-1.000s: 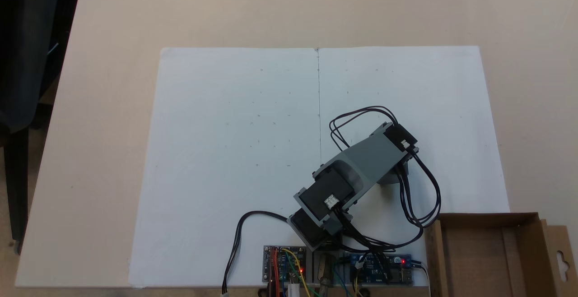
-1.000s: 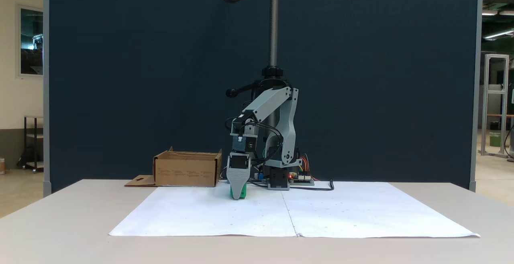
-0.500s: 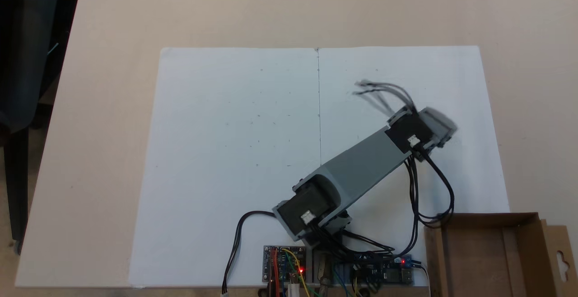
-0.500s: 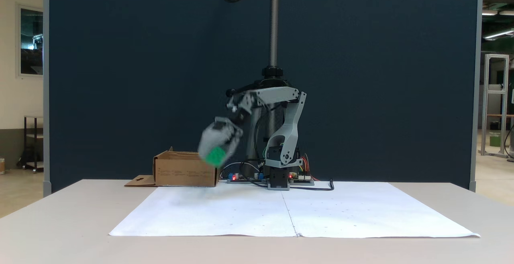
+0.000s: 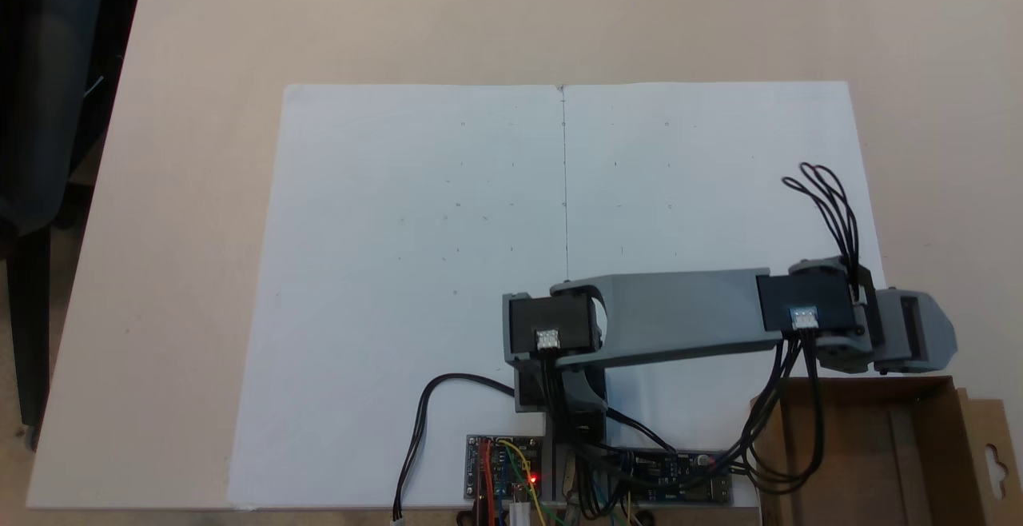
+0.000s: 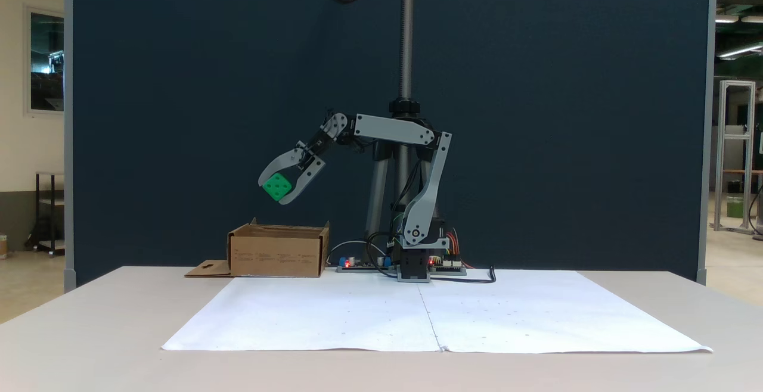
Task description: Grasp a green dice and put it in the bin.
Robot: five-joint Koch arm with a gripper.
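While the gripper (image 6: 276,190) hangs high in the air in the fixed view from the front, its two grey jaws are pinched on the green dice (image 6: 277,186), one jaw above the cube and one below it. The dice is clear of the table, above the middle of the bin (image 6: 278,252) and well apart from it. Its pips show on the face turned toward the camera.

In the fixed view from above, the gripper (image 5: 935,342) appears as a grey block at the right end of the arm (image 5: 679,318), just beyond the far edge of the bin (image 5: 931,386). The dice is hidden under it there, and the jaws cannot be told apart. That view does show the open inside of the bin and its side flap (image 5: 993,450) with a cutout at the right.

The arm reaches out level from its shoulder toward the right in the view from above, and toward the left in the front view. Black cables (image 5: 827,198) loop out past the wrist. The base (image 6: 415,264) stands at the far edge of the white paper sheet (image 6: 435,314) in the front view, with small circuit boards (image 5: 503,470) showing red lights beside it. The sheet lies on a beige table (image 5: 511,14); a dark blue screen (image 6: 179,82) stands behind the table in the front view.
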